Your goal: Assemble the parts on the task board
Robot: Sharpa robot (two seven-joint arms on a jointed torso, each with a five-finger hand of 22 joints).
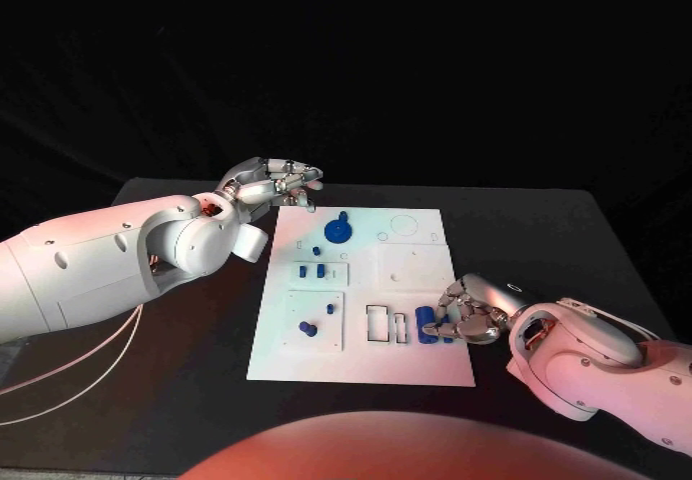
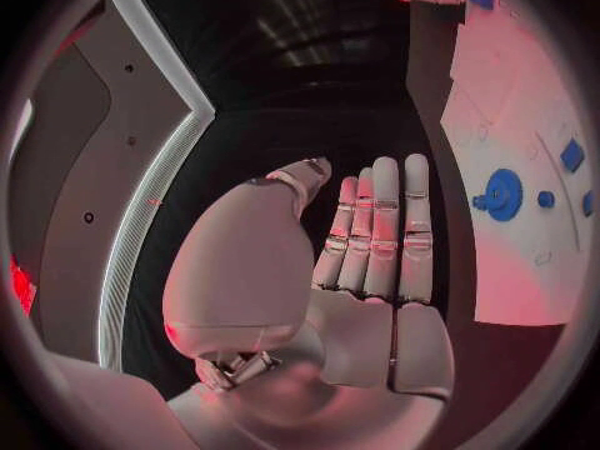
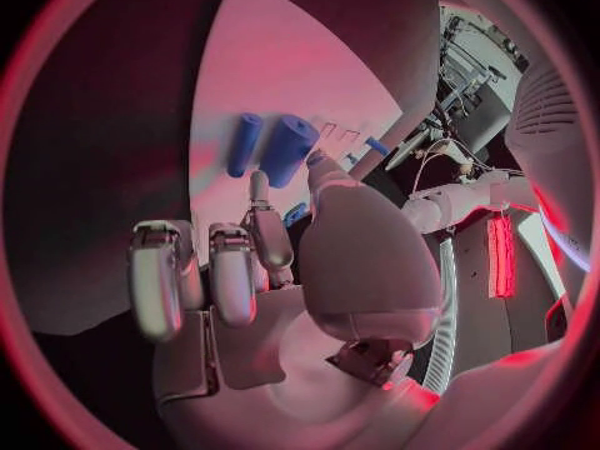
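At the board's near right edge, right hand [image 1: 464, 318] curls its fingers beside 2 blue cylinders [image 1: 428, 326], not clearly gripping; cannot tell. Left hand [image 1: 271, 184] empty, fingers loosely apart, past task board [image 1: 361, 360] on desk. Step: picking; next needs firm pinch.

I see black table [image 1: 173, 400], flat, dark top, far edge straight across behind white plate. Thin pale cables [image 1: 87, 375] lie on table at my left side, curving in loops toward near edge. Behind table, black backdrop [image 1: 433, 80], plain. Cannot tell where cables end; they run out of picture at left edge.
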